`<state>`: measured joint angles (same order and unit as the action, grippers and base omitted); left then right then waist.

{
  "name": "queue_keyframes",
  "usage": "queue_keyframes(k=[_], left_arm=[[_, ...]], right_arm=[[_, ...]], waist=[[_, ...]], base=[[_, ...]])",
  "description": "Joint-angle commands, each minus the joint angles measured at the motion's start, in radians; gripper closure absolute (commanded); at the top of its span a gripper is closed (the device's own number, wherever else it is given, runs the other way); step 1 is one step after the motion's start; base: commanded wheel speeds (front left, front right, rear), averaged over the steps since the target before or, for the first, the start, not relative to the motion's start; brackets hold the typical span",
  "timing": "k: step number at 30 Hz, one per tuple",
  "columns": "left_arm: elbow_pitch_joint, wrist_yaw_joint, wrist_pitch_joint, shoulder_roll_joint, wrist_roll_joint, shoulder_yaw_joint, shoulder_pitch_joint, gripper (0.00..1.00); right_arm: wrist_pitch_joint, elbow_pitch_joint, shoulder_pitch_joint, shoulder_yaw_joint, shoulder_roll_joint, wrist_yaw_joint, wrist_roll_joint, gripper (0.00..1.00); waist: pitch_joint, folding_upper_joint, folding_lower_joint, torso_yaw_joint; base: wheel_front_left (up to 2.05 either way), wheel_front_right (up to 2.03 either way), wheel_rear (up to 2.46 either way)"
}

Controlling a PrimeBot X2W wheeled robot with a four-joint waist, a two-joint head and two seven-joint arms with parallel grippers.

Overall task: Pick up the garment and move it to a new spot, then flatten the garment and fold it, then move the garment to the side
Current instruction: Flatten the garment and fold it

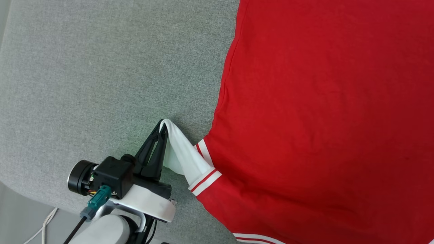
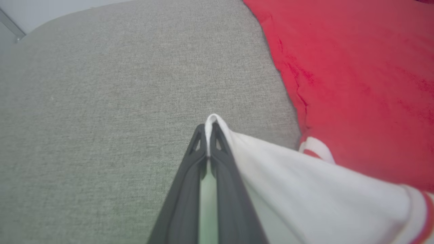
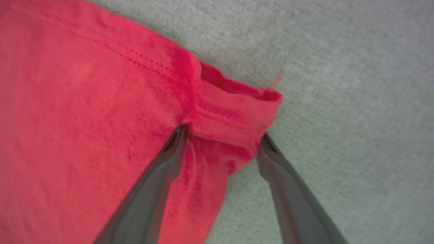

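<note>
I read the garment flat on the grey cushion, its side edge running up my head view. Its white sleeve points lower-left (raised), pinched by the left gripper, fingers pressed together. The right gripper has its fingers spread, straddling the red hem corner.
</note>
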<state>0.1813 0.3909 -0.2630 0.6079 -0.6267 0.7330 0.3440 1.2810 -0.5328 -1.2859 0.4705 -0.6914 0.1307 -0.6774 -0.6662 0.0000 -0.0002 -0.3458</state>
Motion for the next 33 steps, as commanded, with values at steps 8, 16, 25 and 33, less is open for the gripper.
queue_keyframes(k=[8,16,25,33], left_arm=[[-0.025,-0.015,-0.002,-0.018,0.012,-0.047,-0.04,1.0],[-0.033,-0.002,-0.002,0.006,0.001,-0.07,-0.106,1.0],[-0.036,0.019,0.008,0.057,-0.043,-0.086,-0.211,1.0],[-0.037,0.023,0.01,0.087,-0.065,-0.095,-0.262,1.0]], right_arm=[[-0.072,0.004,0.045,-0.06,0.041,0.0,0.004,1.0],[-0.131,0.093,0.128,-0.006,-0.027,0.0,-0.059,1.0],[-0.231,0.33,0.385,0.104,-0.23,0.0,-0.21,1.0],[-0.324,0.485,0.668,0.119,-0.395,0.0,-0.315,1.0]], waist=[[0.06,0.0,0.0002,0.027],[0.2,0.0,0.0002,0.082],[0.355,0.0,0.0002,0.166],[0.418,0.0,0.0002,0.222]], base=[[0.0,0.0,0.0],[0.0,0.0,0.0],[0.0,0.0,0.0],[0.0,0.0,0.0]])
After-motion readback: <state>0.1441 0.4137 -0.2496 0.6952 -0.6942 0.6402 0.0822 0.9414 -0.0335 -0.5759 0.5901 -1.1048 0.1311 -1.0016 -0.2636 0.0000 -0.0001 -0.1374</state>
